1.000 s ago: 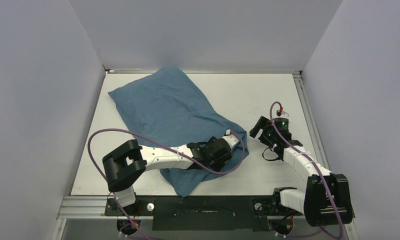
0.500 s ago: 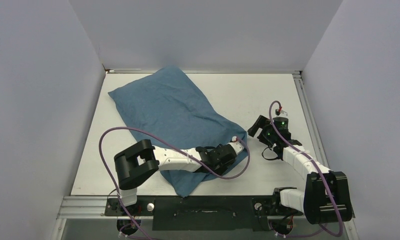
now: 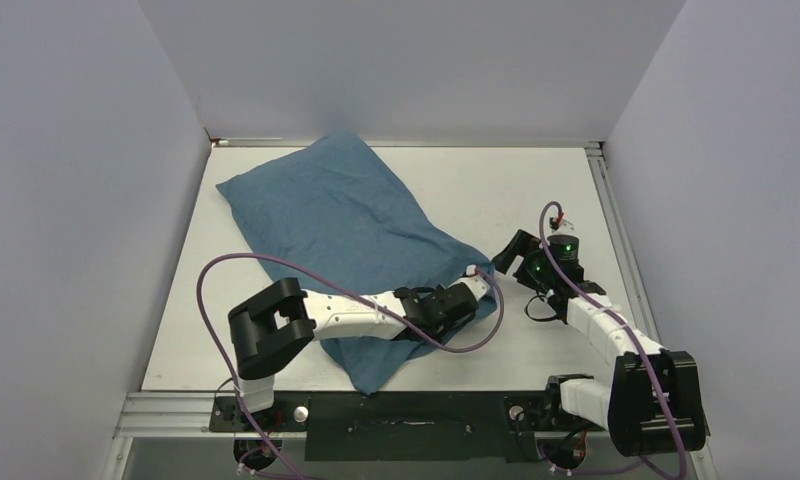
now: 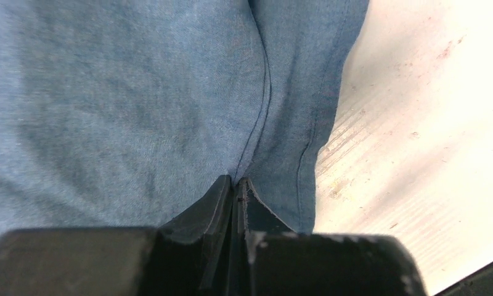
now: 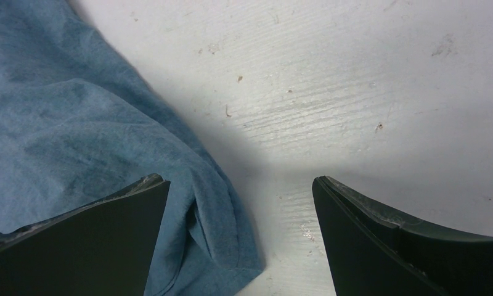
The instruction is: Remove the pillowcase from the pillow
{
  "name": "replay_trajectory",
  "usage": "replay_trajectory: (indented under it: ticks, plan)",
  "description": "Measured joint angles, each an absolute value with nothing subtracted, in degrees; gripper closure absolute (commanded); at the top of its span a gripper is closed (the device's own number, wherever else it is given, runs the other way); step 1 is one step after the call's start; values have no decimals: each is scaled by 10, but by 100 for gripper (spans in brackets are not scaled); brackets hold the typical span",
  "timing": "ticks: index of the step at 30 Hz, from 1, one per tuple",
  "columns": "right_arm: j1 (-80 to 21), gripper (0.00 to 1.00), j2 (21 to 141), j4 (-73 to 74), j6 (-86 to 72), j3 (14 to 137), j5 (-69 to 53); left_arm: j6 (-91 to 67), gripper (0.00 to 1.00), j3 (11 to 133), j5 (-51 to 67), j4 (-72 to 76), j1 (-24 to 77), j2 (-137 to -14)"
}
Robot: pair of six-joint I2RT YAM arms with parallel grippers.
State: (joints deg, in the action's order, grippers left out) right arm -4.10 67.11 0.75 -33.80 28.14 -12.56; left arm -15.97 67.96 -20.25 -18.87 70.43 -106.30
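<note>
Across the desk, from the far-left corner down toward the middle of the near edge, lies the pillowcase (image 3: 346, 225), one rumpled blue sack, and whatever's inside is fully covered. The left gripper (image 4: 236, 182) is pinched tight on a fold by the cloth's right-hand hem. The right gripper (image 5: 239, 179) hangs spread wide over that same corner of cloth. The desk (image 3: 496, 190) is white and scuffed, with pale walls (image 3: 406, 60) on three sides. Versus a second ago, the left gripper closed by the hem and the right one crept closer. Count: one pillowcase, two grippers.
</note>
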Motion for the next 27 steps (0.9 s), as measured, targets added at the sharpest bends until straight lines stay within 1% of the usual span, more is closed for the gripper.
replay_trajectory:
  ticks: [6,11,16,21,25,26,27]
  plan:
    - [-41,9,637,9,-336,281,-154,-149,100,710,-217,-236,704,-1028]
    - [-47,9,602,30,-331,281,-171,-143,100,723,-221,-247,704,-985]
    - [-63,9,573,59,-318,283,-185,-142,100,726,-228,-255,704,-973]
    - [-102,8,529,98,-310,289,-191,-139,100,726,-254,-276,697,-962]
    - [-152,3,488,105,-314,290,-192,-133,100,726,-277,-283,680,-930]
    - [-163,0,482,105,-317,290,-192,-132,100,726,-282,-283,674,-921]
    - [-174,3,478,103,-321,290,-194,-130,100,726,-286,-284,668,-912]
